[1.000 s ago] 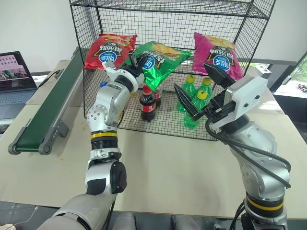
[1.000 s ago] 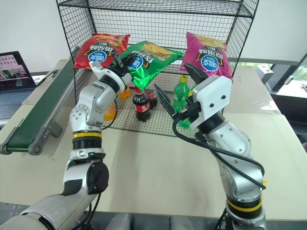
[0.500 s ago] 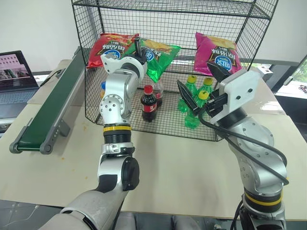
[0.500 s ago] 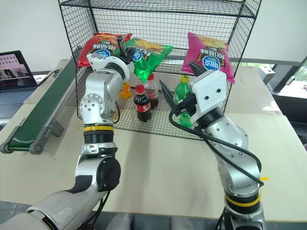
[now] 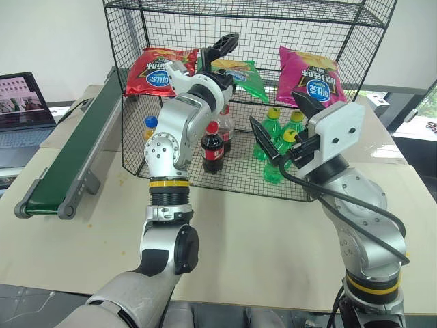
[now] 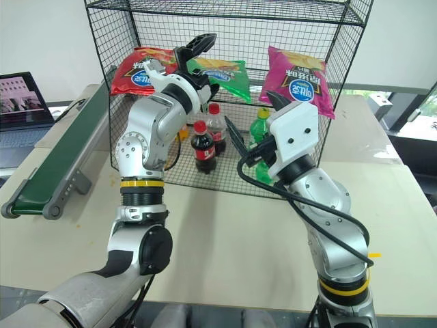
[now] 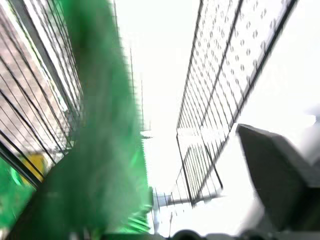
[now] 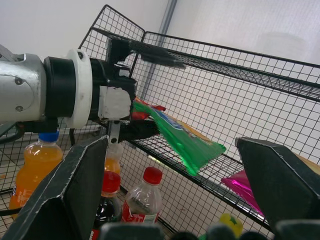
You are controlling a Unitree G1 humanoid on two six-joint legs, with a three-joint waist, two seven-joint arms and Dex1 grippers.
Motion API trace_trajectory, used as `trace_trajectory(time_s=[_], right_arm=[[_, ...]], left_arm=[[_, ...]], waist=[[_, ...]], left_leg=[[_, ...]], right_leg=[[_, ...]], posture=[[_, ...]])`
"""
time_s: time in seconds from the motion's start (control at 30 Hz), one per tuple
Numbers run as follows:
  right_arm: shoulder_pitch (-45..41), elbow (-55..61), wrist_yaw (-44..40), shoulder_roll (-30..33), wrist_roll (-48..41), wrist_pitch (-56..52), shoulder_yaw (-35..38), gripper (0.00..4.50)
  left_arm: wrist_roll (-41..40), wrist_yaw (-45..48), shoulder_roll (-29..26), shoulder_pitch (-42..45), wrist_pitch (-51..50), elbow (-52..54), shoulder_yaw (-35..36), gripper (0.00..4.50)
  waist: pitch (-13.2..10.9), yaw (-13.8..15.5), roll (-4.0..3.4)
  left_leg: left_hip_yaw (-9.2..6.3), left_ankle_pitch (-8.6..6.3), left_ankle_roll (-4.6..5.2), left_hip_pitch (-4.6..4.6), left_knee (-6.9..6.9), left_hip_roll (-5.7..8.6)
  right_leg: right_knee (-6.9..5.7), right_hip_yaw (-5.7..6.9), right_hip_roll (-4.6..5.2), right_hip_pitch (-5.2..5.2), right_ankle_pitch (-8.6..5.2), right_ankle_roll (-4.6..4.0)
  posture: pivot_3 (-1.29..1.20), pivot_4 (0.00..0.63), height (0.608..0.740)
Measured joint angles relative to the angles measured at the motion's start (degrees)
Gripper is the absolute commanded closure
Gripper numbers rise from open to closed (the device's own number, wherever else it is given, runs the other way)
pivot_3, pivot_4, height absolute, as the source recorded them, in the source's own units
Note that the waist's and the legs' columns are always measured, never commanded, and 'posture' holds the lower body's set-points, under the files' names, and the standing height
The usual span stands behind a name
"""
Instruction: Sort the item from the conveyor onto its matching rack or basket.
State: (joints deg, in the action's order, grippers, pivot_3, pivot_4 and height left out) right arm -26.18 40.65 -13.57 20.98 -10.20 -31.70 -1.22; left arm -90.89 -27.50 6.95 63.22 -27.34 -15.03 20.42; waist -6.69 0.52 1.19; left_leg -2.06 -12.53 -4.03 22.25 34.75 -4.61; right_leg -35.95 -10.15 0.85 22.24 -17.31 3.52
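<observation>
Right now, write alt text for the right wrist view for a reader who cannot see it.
The left gripper is open around the near end of a green crisp bag lying on a tier of the black wire rack. Below stand cola bottles and an orange drink bottle; a magenta bag lies further along.

Head stereo, wrist cameras at rack [image 5: 355, 41]

green crisp bag [image 7: 100, 130] blurred in left wrist view, laptop [image 5: 20, 109] cut off

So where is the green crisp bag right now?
In the head views the green crisp bag lies on the rack middle tier, between the red bag and magenta bag, at the open left gripper.
</observation>
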Motion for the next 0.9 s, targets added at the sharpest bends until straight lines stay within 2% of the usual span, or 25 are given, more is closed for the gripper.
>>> trace_trajectory(time_s=[0.3, 0.43, 0.77, 0.9], right_arm=[[0.0, -0.4, -0.2, -0.3, -0.1, 0.0, 0.1, 0.0], [0.2, -0.9, -0.7, -0.3, -0.1, 0.0, 0.1, 0.0], [0.1, -2.6, -1.4, -1.1, -0.1, 0.7, 0.0, 0.0], [0.2, -2.5, -1.4, -1.2, -0.1, 0.7, 0.0, 0.0]], left_arm=[[-6.3, -6.2, -0.8, -6.7, -4.1, 7.7, -1.3, 0.11], [-8.6, -7.9, -2.2, -10.1, -5.6, 8.0, -0.4, 0.11], [-9.9, -6.5, -4.3, -8.6, -9.9, 6.2, -0.5, 0.11], [-12.9, -8.4, -5.8, -11.0, -13.0, 7.8, -1.6, 0.11]], waist=[[0.0, 0.0, 0.0], [0.0, 0.0, -0.01], [0.0, 0.1, -0.01], [0.0, 0.0, -0.01]], left_leg=[[-0.01, 0.09, -0.14, -0.01, 0.01, 0.0], [-0.02, 0.1, -0.16, 0.0, 0.04, 0.0], [-0.03, 0.1, -0.16, -0.01, 0.01, 0.01], [-0.04, 0.11, -0.18, -0.01, 0.01, 0.0]], right_leg=[[-0.03, 0.0, 0.0, 0.0, 0.0, 0.0], [-0.06, 0.0, 0.0, 0.0, 0.0, 0.0], [-0.05, 0.01, 0.0, 0.0, 0.0, 0.0], [-0.07, 0.0, 0.0, 0.0, 0.0, 0.0]], posture=[[0.0, 0.15, 0.74], [0.0, 0.15, 0.74], [0.0, 0.15, 0.74], [0.0, 0.15, 0.74]])
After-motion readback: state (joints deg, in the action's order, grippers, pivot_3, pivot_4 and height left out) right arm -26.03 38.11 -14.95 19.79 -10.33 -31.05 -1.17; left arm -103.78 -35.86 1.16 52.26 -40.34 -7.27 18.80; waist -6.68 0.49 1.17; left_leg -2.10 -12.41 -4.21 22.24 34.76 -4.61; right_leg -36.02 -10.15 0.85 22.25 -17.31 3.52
